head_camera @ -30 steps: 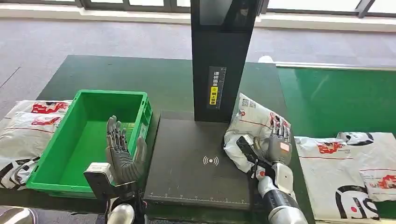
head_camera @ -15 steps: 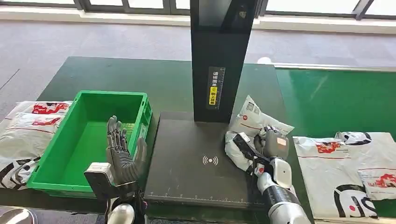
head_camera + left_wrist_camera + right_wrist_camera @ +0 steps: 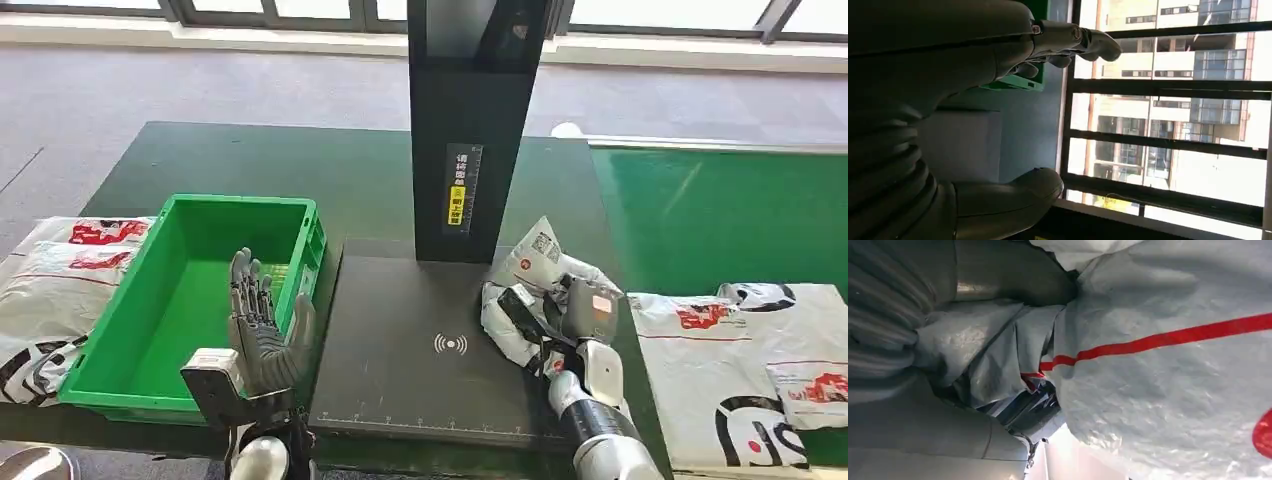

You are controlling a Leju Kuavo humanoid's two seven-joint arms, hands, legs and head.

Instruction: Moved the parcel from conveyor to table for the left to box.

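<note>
the right hand [image 3: 580, 312] grips the parcel [image 3: 530, 285], a white bag with red stripes and a printed label, at the right edge of the black scanner platform [image 3: 420, 350]. the fingers are curled around the crumpled bag, with the dark thumb pressed into its near side. in the right wrist view the parcel [image 3: 1168, 365] bunches into folds against the grey hand [image 3: 923, 340], and a red stripe runs across the white film. the parcel's upper corner stands tilted just beside the base of the black scanner column [image 3: 470, 130], which rises from the far edge of the platform. whether the bag's underside touches the platform cannot be told.

the left hand [image 3: 262, 330] is raised, palm upright, fingers extended and apart, holding nothing. it stands at the near right corner of the green crate [image 3: 180, 290], between the crate and the platform. in the left wrist view the hand [image 3: 948, 75] shows straightened fingers [image 3: 1083, 42] and a separate thumb against bright windows.

the crate sits on the dark green table [image 3: 330, 170], near its left edge. white bags [image 3: 60, 270] lie left of the crate. more white bags [image 3: 740, 360] lie on the green conveyor [image 3: 720, 210] to the right, well apart from the held parcel
</note>
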